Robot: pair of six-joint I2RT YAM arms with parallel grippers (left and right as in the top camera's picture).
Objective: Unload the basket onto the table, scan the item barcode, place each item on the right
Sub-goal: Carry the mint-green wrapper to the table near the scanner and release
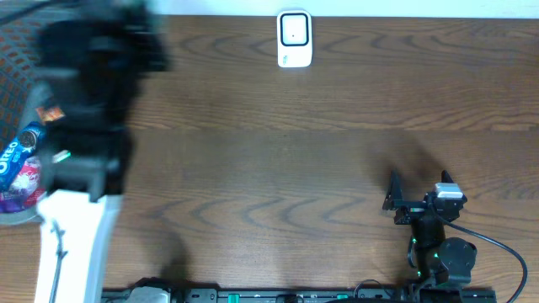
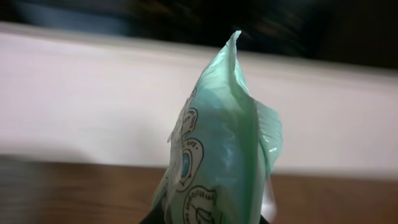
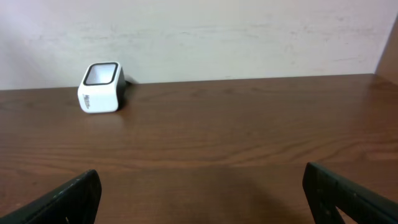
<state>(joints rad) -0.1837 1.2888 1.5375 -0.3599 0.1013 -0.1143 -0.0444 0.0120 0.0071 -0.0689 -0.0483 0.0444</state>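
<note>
Carry step: left pincer (image 2: 210, 219) pinching green packet (image 2: 224, 143); right pincer (image 3: 205, 196) spread, idle. Next, probably: show barcode to scanner (image 1: 294, 39).

- the table (image 1: 278, 143) is dark brown wood with a pretty strong wavy grain running across it
- a plain off-white wall (image 3: 249, 37) sits right behind the far edge, and the right wrist view shows faint scuffs and hairline marks on it
- a brownish panel (image 3: 388, 59) pokes in at the far right against that wall, can't tell what it is
- lighting is soft and even, only fuzzy shadows on the wood
</note>
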